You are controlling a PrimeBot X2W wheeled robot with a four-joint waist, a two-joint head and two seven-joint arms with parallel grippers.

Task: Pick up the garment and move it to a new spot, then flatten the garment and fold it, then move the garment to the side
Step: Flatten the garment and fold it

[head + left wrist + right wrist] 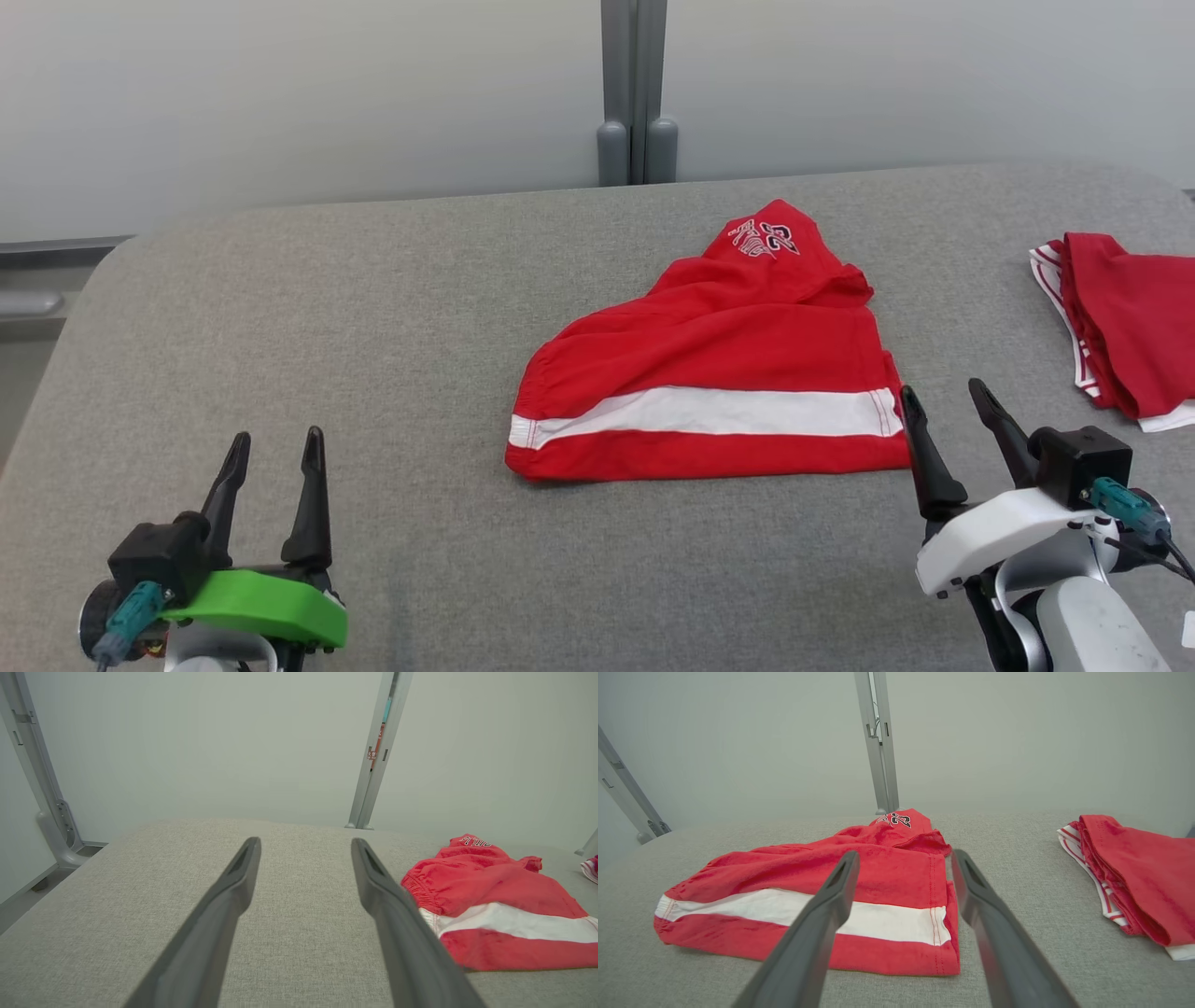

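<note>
**Operator:** Report the near edge of the desk (373,327).

**Technician:** The left hand (277,435) is at the near left, above bare grey surface. Both fingers are spread fully apart, with nothing between them. It is well apart from the garment (719,373).

**Operator:** Right hand?

**Technician:** The right hand (941,387) is at the near right. Its fingers are likewise spread wide and grip nothing. The fingertip on the left stands just beside the garment's near right corner. Contact cannot be confirmed.

**Operator:** Location of the garment?

**Technician:** The garment, red with one white band (709,411), lies flat at mid-desk, slightly right of centre. The band runs left to right close to the near edge. The cloth is doubled over itself. Its outline narrows toward the far side and ends in a tip printed with a white-outlined number.

**Operator:** Other items?

**Technician:** A second red garment (1134,317) with white striped trim lies folded at the right edge of the desk, well apart from the first. Beyond the far edge, a grey post (635,93) stands upright against a pale wall (280,93).
</note>
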